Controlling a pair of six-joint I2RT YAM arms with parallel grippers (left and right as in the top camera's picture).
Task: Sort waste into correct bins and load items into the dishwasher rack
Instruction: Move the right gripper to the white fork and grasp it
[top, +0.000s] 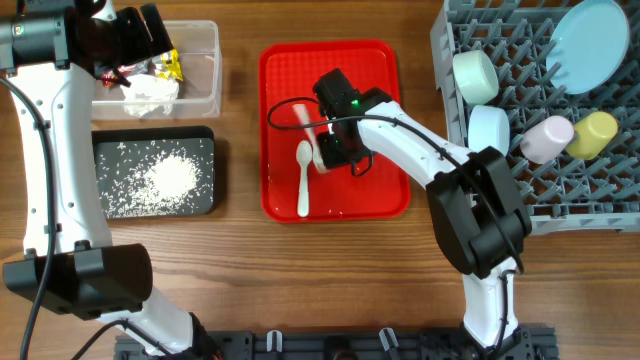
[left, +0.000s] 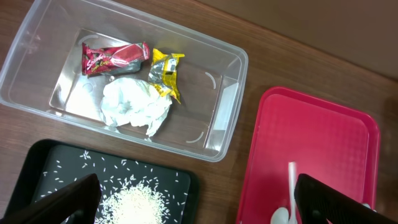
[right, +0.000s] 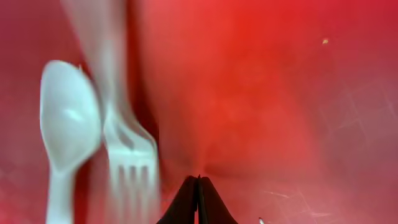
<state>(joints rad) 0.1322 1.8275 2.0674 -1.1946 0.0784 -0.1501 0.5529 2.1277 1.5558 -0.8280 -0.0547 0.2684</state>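
We see our right jaws pinched together on nothing, the fork (right: 127, 144) just left of them, likely missed; left jaws gape wide.

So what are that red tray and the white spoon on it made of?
The red tray looks like rigid plastic, finely textured, with a moulded raised rim. The white spoon seems to be thin disposable plastic: smooth and slightly glossy, all one piece.

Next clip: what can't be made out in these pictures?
- Right wrist: fork blurred beside the shut right gripper; contact with the fork unclear.
- Overhead: that gripper hides the fork's tines.
- Left wrist: bottom edge cuts off spoon and fork.
- Left wrist: print on the red wrapper too small to read.
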